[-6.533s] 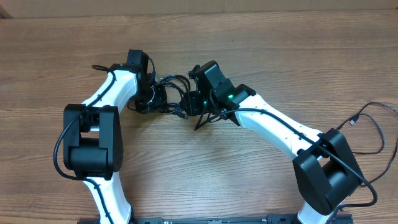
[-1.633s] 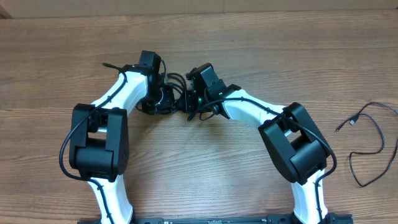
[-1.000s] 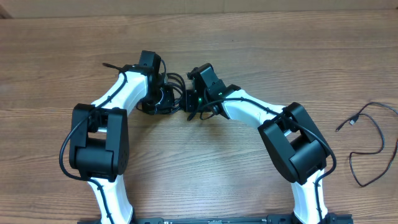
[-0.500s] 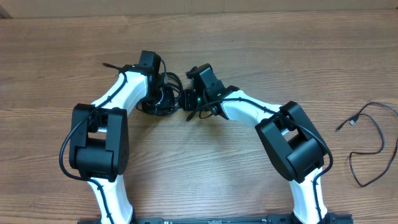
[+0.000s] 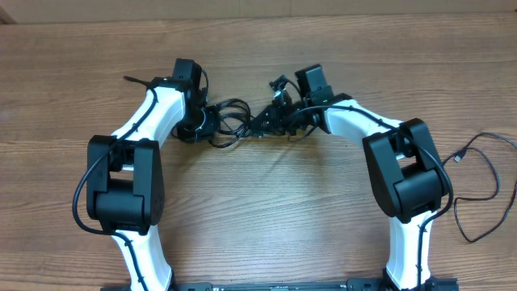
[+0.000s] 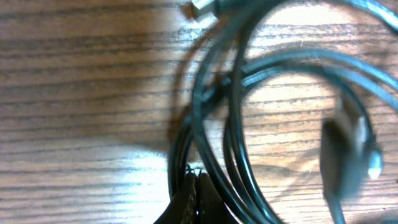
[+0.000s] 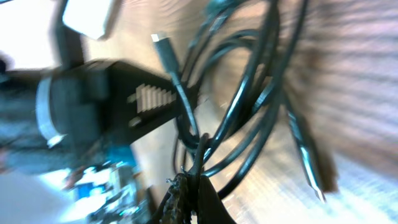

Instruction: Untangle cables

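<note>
The cables [image 5: 234, 123] are a knot of thin black loops stretched across the wood between my two grippers. My left gripper [image 5: 212, 129] is at the knot's left end. In the left wrist view it [image 6: 196, 177] is shut, with strands [image 6: 249, 68] pressed close along both sides of its tips, and a blurred plug [image 6: 348, 155] lies to the right. My right gripper [image 5: 265, 124] is at the knot's right end. In the right wrist view it [image 7: 198, 177] is shut on one strand, which rises from between its fingers into the loops [image 7: 249, 106]. A silver-tipped plug [image 7: 163, 46] sticks up.
Another thin black cable [image 5: 485, 174] lies by itself at the table's right edge, with its plug [image 5: 459, 156] pointing left. A cardboard edge [image 5: 258, 8] runs along the back of the wooden table. Both white arms arch in from the front corners.
My right gripper has swung right and away from the left one, and the left has shifted slightly left. The knot is now drawn out between them. Both jaws closed fully.
</note>
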